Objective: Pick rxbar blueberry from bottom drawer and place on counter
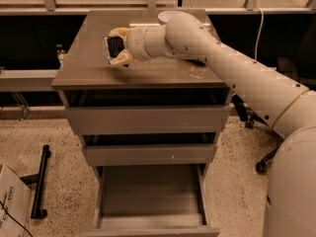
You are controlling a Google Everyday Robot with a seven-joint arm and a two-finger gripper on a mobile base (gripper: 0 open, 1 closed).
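Observation:
My gripper (117, 47) is over the left half of the counter (89, 73), low above its surface. Its fingers are opening around the rxbar blueberry (114, 46), a dark flat bar between the pale fingertips (120, 59). The white arm reaches in from the right across the counter. The bottom drawer (148, 196) is pulled out below and nothing shows inside it.
A white bowl (167, 17) stands at the counter's back edge, partly hidden behind the arm. The two upper drawers (148, 120) are shut. A cardboard box (12, 204) and a black bar (40, 181) lie on the floor at left. An office chair base (261, 164) is at right.

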